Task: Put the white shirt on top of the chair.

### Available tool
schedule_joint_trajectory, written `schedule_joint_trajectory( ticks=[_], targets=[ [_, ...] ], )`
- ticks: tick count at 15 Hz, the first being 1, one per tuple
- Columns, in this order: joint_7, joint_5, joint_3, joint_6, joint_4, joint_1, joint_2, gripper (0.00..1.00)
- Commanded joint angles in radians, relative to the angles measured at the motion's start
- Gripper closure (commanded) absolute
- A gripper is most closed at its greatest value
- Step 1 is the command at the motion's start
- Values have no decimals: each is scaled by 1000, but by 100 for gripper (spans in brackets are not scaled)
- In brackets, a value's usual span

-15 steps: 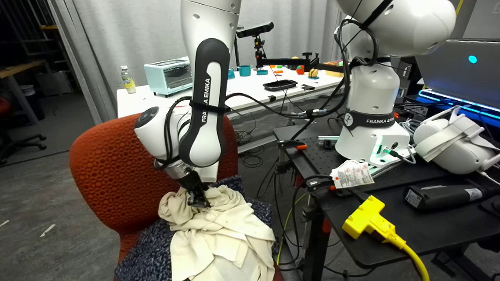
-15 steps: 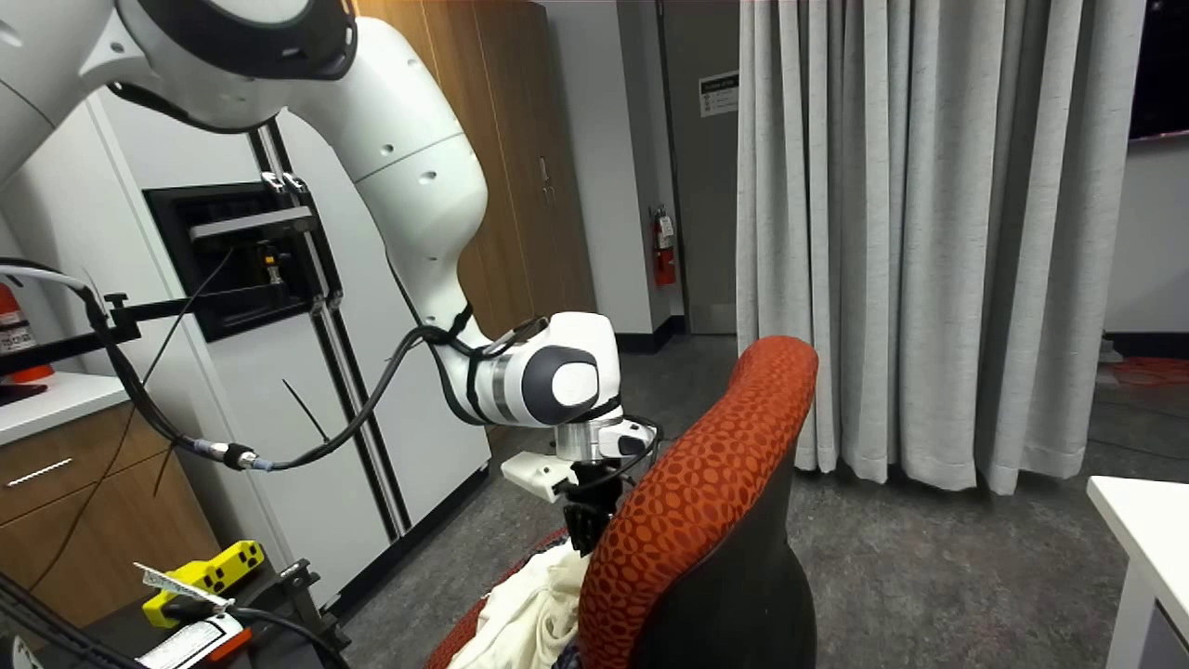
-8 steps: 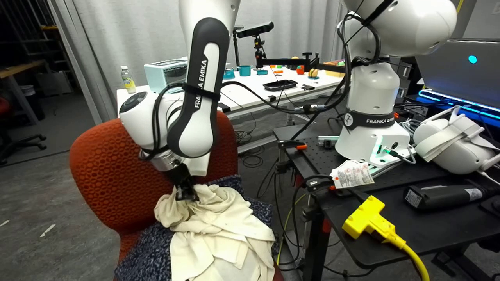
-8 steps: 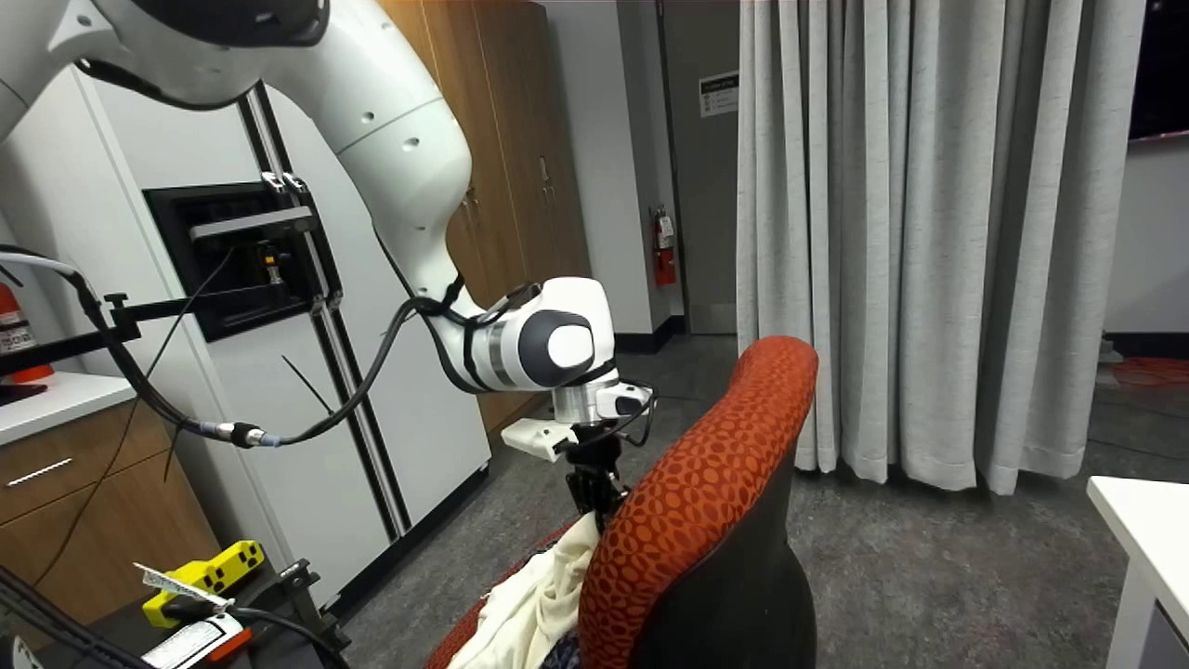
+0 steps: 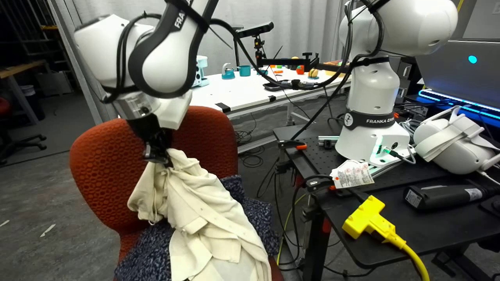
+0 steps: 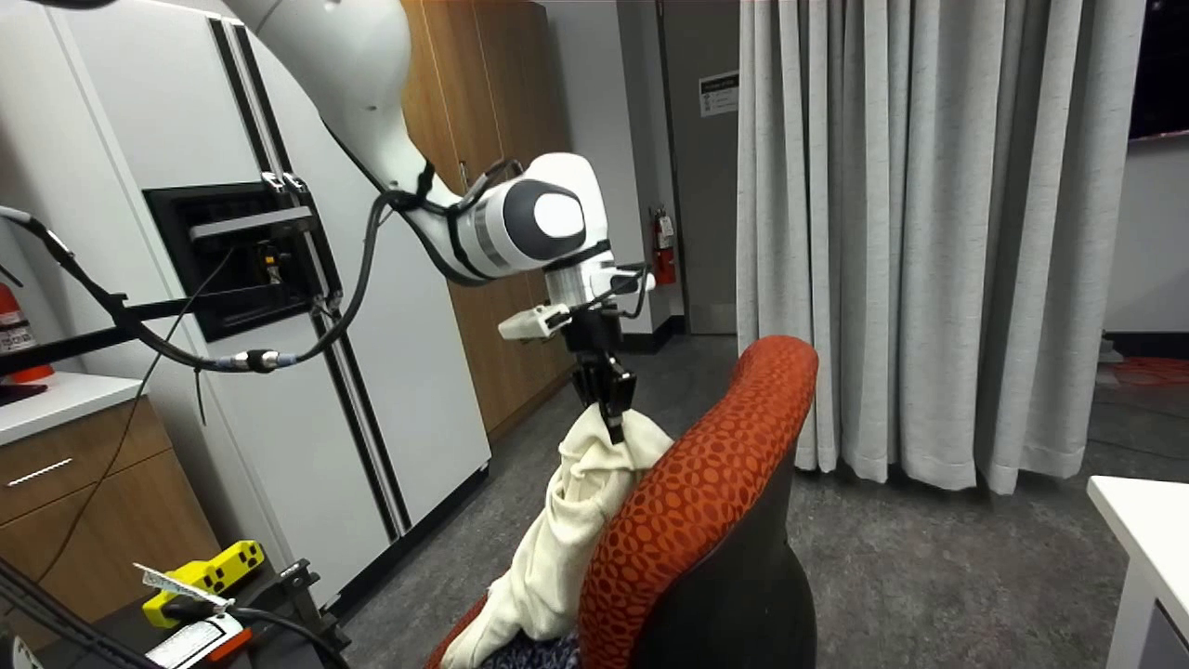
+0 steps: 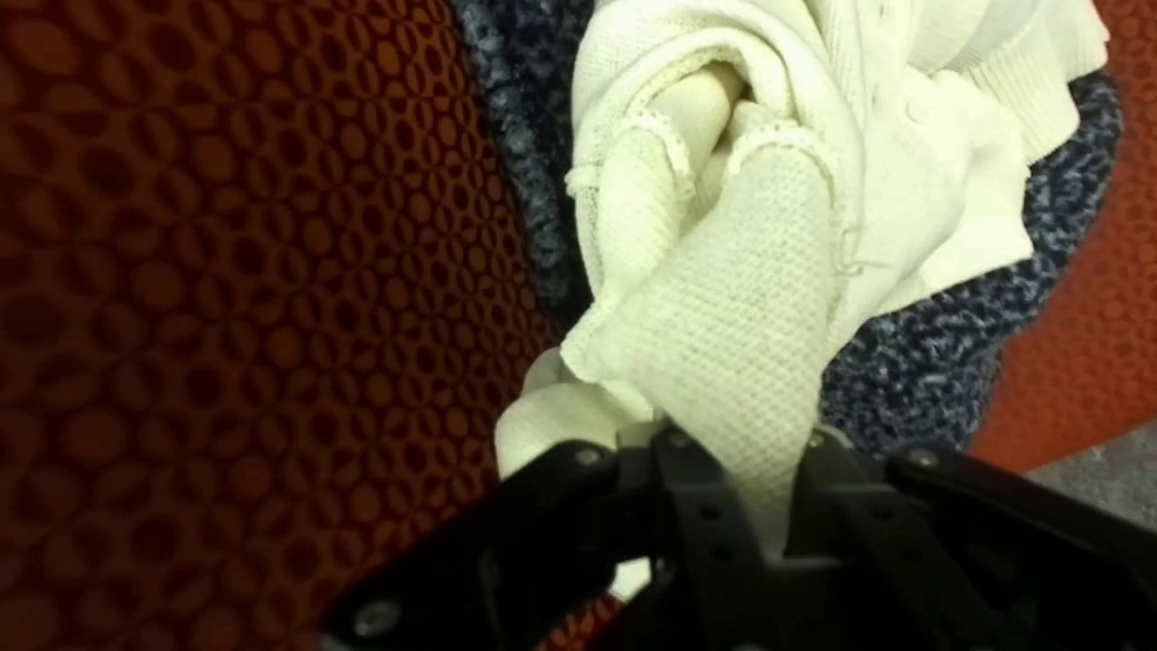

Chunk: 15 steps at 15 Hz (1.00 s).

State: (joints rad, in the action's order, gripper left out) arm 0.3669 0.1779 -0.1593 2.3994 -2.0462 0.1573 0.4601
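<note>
The cream-white shirt (image 5: 213,218) hangs from my gripper (image 5: 159,158) in folds, its upper end lifted and its lower part lying on the seat of the red chair (image 5: 105,171). In an exterior view, the gripper (image 6: 613,423) is just in front of the chair's backrest (image 6: 711,474), lower than its top edge, with the shirt (image 6: 548,557) below it. In the wrist view, the two dark fingers (image 7: 746,470) are closed around a bunched piece of the shirt (image 7: 723,298). The chair's patterned backrest (image 7: 271,298) fills the left side.
A dark blue speckled cushion (image 5: 146,253) lies on the seat under the shirt. A black table (image 5: 398,238) with a yellow power strip (image 5: 367,218) stands beside the chair. Behind the chair is a white table (image 5: 242,93) with toys and a black tray.
My gripper has risen and moved toward the backrest, pulling the shirt's upper end up off the seat. The chair has not moved.
</note>
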Motion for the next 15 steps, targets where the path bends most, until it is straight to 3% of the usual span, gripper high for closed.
schedule_joint_trajectory(
  ticks=[1,6,15],
  targets=[
    [33,32,0,-74,-25,-8,-159,96],
    [88,66,13,1,-30,-29,-234,96],
    [258,158,-8,237,-72,-22,-237,96]
  ],
)
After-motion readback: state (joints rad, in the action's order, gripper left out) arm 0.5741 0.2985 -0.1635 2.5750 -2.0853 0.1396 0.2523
